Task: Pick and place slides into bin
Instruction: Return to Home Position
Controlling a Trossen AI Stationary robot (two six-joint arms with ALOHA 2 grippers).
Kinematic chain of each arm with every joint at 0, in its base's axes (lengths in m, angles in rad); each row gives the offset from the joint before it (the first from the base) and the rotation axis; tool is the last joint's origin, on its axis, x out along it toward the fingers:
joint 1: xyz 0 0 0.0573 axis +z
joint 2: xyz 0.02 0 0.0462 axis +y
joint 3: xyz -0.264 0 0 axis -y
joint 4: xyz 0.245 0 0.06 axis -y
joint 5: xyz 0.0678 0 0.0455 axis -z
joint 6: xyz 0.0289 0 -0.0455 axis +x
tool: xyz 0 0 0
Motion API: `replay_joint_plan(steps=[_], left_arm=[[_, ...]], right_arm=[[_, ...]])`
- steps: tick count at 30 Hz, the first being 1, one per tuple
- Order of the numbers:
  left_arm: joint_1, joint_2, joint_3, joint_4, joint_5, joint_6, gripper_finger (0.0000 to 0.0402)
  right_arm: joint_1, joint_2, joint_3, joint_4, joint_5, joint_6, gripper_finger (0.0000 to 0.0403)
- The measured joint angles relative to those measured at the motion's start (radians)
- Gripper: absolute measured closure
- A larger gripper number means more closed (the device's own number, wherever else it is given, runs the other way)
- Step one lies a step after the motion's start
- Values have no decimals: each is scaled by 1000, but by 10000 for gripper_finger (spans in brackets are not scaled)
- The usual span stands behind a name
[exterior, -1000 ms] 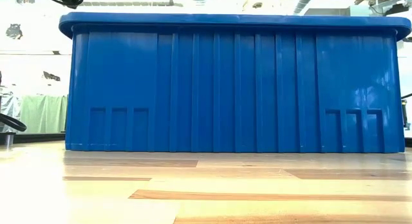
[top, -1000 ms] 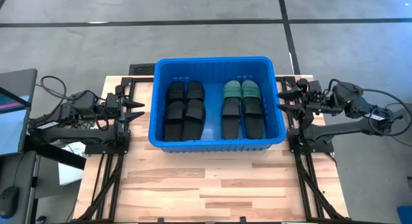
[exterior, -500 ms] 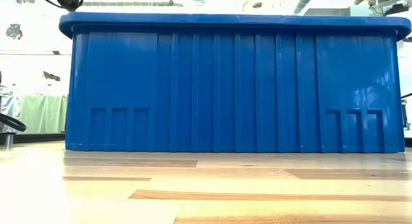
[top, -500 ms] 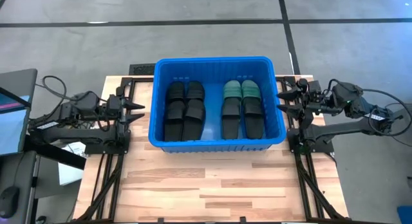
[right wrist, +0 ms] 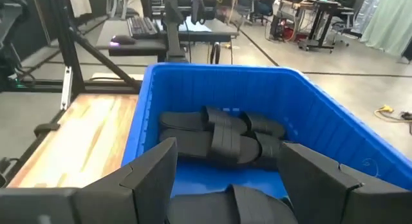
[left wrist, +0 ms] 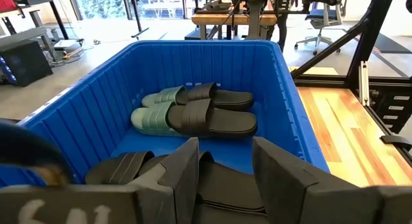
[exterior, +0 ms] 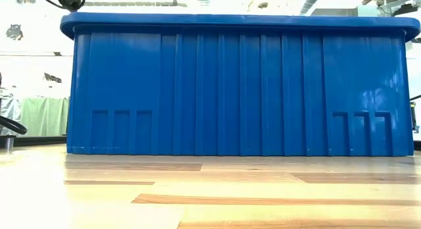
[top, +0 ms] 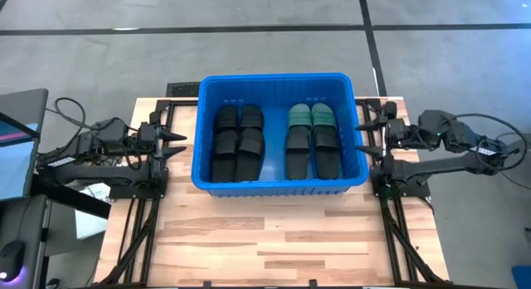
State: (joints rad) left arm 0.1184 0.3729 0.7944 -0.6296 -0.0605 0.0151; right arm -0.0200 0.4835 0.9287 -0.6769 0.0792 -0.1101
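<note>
Slides are binned and the arms are heading home.
The bin (top: 279,186) sits on the table (top: 274,239) with the slides (top: 239,141) inside, seemingly all of them. The left gripper (top: 182,145) and right gripper (top: 360,137) flank it, fingers spread and empty. Only parking looks left.

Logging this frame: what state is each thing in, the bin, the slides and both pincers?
Bin: upright on the table, holding slides.
Black slides: lying inside the bin, in overlapping rows.
Teal slides: inside the bin, partly covered by black ones.
Left pincer: open, empty, beside the bin's left wall.
Right pincer: open, empty, beside the bin's right wall.
</note>
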Motion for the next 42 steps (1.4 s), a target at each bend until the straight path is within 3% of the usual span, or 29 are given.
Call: replay_joint_plan(steps=[18, 30, 42], left_arm=[[0, 0, 0, 4, 0, 1, 269], [0, 0, 0, 167, 0, 49, 269], [0, 0, 0, 107, 0, 31, 269]], right_arm=[[0, 0, 0, 3, 0, -3, 147], [0, 0, 0, 6, 0, -3, 147], [0, 0, 0, 3, 0, -3, 147]])
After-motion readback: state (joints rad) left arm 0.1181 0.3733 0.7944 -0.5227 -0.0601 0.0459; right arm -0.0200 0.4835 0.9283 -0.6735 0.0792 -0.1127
